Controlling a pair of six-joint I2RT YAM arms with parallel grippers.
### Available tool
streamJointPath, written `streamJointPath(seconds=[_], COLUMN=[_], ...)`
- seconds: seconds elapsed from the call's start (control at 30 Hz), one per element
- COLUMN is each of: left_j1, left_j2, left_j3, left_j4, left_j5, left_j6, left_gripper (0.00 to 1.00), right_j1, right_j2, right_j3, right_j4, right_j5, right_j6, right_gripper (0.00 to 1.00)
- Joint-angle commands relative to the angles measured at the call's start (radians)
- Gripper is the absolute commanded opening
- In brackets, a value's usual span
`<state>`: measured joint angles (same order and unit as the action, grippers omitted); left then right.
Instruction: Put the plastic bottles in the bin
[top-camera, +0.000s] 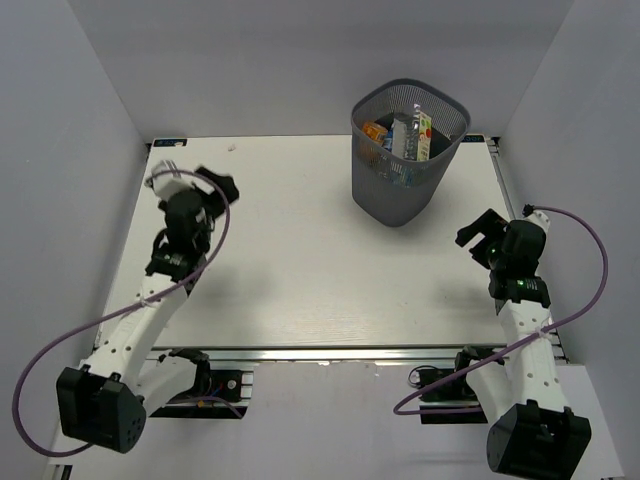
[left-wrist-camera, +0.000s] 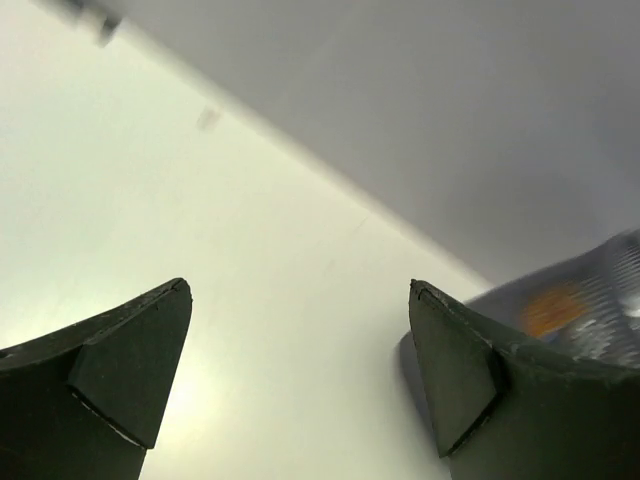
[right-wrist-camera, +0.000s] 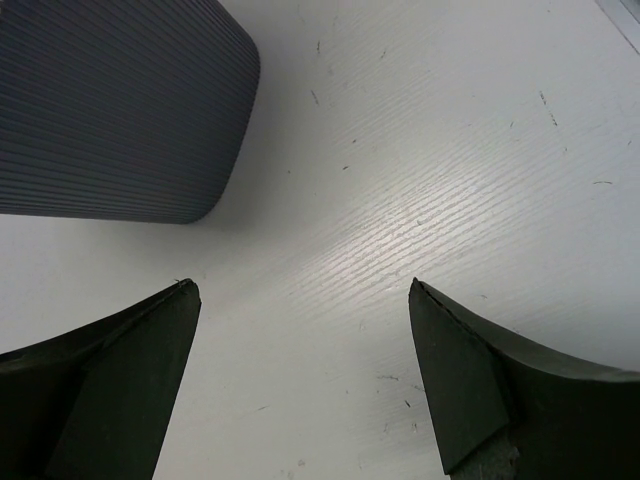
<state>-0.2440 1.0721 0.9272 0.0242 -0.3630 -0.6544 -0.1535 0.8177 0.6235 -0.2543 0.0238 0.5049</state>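
Small plastic bottles lie inside the dark grey wire-mesh bin on the white counter. The left end effector and right end effector, both spread wide and empty, flank the bin.

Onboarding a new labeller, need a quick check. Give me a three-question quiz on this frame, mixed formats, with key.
1. True or false: the left gripper holds a bottle.
2. Where are the plastic bottles that can be seen? A) in the left gripper B) inside the bin C) in a cardboard box
3. Fill in: the right gripper is ____ (open or shut).

Key: 1 false, it is open and empty; 2 B; 3 open.
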Motion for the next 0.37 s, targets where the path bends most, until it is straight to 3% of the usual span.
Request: streamJointPath(seconds=[0.0, 0.17, 0.33], left_j1=[-0.020, -0.008, -0.005], left_j2=[-0.070, -0.063, -0.067], left_j3=[-0.202, -0.166, -0.162], left_j4=[-0.102, -0.253, -0.216], left_j5=[-0.084, -0.134, -0.119], left_j6=[-0.125, -0.136, -0.123], left_gripper=[0.98, 0.98, 0.98], right_j1=[0.003, 0.003, 0.003], right_j2=[-0.003, -0.029, -0.051], right_j3=[0.025, 0.019, 0.013], right_j4=[0.016, 0.017, 0.035], right_j5=[0.031, 0.048, 0.054], right_j6=[-0.003, 0.001, 0.001], right_gripper=[0.89, 0.89, 0.89])
